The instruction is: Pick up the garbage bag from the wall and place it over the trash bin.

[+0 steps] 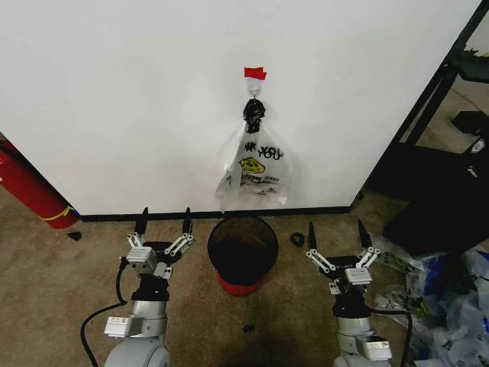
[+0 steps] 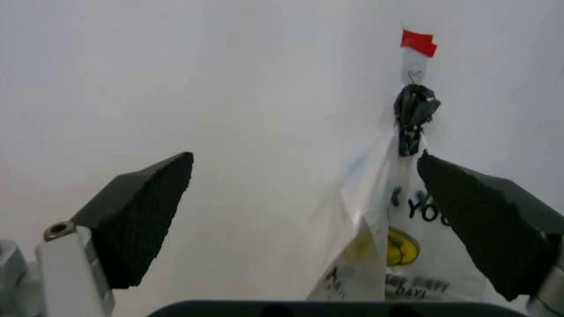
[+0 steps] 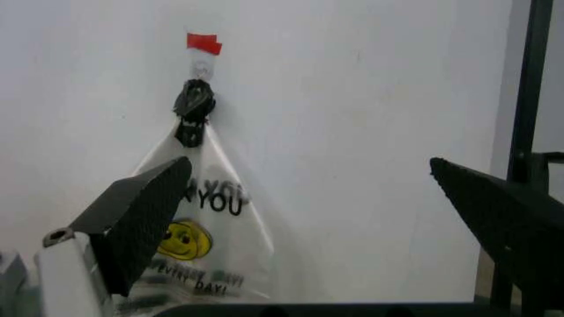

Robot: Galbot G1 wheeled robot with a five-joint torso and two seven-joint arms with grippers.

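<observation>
On the white wall (image 1: 114, 99), a thin translucent garbage bag (image 1: 254, 172) printed "THANK YOU" with a yellow smiley hangs from a small hook (image 1: 254, 92) under red tape (image 1: 255, 73). Its top is tied in a black knot. Below it, on the carpet, stands the black mesh trash bin (image 1: 211, 246) with a red base. My left gripper (image 1: 163, 222) is open to the left of the bin, and my right gripper (image 1: 335, 235) is open to its right. Both point at the wall, well short of the bag (image 2: 414, 238) (image 3: 211, 224). Nothing is between the fingers of either the left gripper (image 2: 304, 162) or the right gripper (image 3: 308, 165).
A red cylinder (image 1: 30, 191) leans at the far left by the baseboard. Black shelving (image 1: 447, 145) stands at the right. Crumpled see-through bags with blue print (image 1: 451, 306) lie on the floor beside my right arm. A small black object (image 1: 296, 239) lies right of the bin.
</observation>
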